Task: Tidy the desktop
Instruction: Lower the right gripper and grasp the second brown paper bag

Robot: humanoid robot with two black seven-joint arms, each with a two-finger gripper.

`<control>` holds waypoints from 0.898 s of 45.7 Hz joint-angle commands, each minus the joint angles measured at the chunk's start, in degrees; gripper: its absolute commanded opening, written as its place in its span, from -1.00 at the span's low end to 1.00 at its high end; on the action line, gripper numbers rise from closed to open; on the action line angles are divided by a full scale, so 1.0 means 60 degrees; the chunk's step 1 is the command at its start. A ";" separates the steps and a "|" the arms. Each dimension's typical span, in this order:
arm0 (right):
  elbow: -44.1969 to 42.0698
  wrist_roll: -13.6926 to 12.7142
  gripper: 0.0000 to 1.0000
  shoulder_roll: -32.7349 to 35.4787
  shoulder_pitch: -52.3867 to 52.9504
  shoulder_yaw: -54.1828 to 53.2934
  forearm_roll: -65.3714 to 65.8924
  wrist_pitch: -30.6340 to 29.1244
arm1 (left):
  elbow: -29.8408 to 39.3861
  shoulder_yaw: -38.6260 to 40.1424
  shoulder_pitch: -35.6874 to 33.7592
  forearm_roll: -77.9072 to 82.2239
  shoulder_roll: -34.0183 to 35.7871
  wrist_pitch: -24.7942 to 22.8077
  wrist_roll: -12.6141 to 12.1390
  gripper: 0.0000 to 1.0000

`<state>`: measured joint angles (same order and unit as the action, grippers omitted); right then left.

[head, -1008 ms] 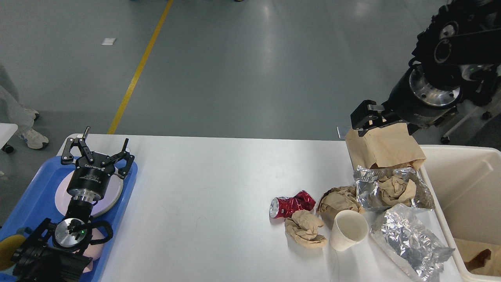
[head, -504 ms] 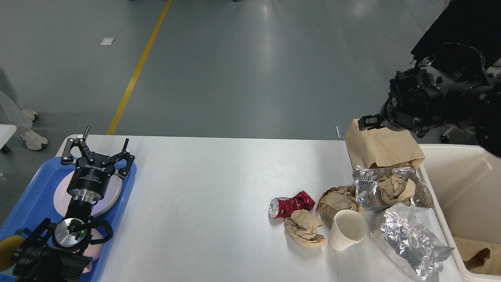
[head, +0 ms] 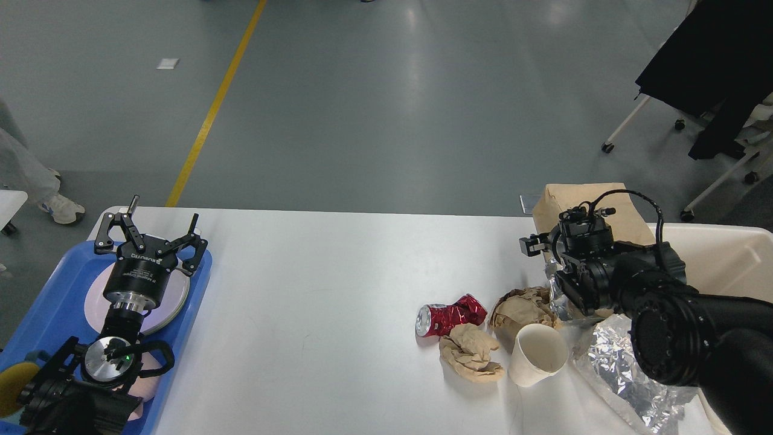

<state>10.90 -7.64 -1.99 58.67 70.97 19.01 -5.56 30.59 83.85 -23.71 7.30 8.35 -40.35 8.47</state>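
White desktop (head: 314,272): left gripper (head: 151,232) spread open over its left edge; right gripper (head: 543,248), jaw state unclear, above right-edge litter.

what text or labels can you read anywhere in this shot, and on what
"ROBOTIQ", white letters on the body of the left gripper, seen upside down and small, so the reading is a little unsure.
Red can: crushed, any print is too crumpled to read.
Paper cup, brown bag, foil: no print shows.

Bright, even overhead light glares off the desktop (head: 338,272); focus sharp.
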 commanded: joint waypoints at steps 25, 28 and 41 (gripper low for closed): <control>-0.0630 -0.0090 0.83 0.0200 -0.0901 -0.0022 0.0187 0.0531 | 0.0000 0.0000 -0.0004 -0.0001 0.0000 0.0002 0.0010 0.94; -0.0630 -0.0090 0.79 0.0215 -0.0915 -0.0051 0.0172 0.0545 | 0.0000 0.0000 -0.0004 -0.0001 0.0000 0.0002 0.0010 0.94; -0.0616 -0.0104 0.19 0.0215 -0.0974 -0.0066 0.0128 0.0619 | 0.0000 0.0000 -0.0004 -0.0001 0.0000 0.0002 0.0010 0.94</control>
<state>7.14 -8.20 -0.69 52.86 70.58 19.83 -1.86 30.59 83.85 -23.73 7.28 8.36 -40.34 8.52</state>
